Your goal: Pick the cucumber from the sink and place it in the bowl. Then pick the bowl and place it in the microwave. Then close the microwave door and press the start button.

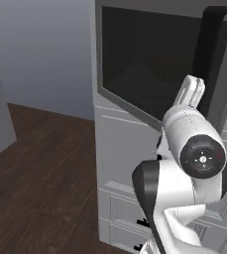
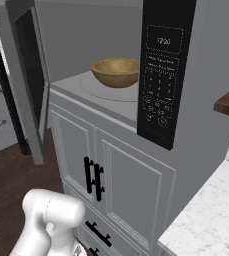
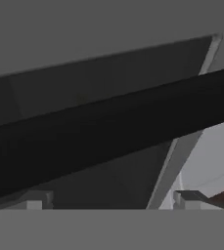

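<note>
The bowl (image 2: 115, 72) is round, shallow and brown, with wood grain showing on its rim and outer wall. It sits upright in the upper middle of the right base view, inside the microwave (image 2: 206, 95), on the pale round turntable (image 2: 111, 91) that covers much of the grey cavity floor. What lies inside the bowl cannot be made out from here. There is bare floor between the bowl and the front lip of the cavity, and open space above its rim up to the cavity ceiling.

To the right of the bowl stands the tall black control panel (image 2: 161, 70) with faint outlined buttons. The microwave door (image 2: 28, 75) hangs wide open at the upper left of that view, a grey frame around a dark window, its lower corner reaching down to the left of the grey cabinets (image 2: 116, 175) with black handles. In the left base view the same door (image 1: 149, 64) fills the upper middle, with its thick black handle bar (image 1: 214, 59) at the right edge.

The gripper (image 3: 111, 197) sits at the bottom of the hand view, fingertips (image 3: 35, 201) spread wide apart and nothing between them. The black handle bar (image 3: 108, 134) crosses that view slantwise, close ahead of the tips; whether they touch it cannot be told. A marble counter (image 2: 211, 220) occupies the lower right of the right base view, and dark wood floor (image 1: 40, 183) lies open at the lower left of the left base view.
</note>
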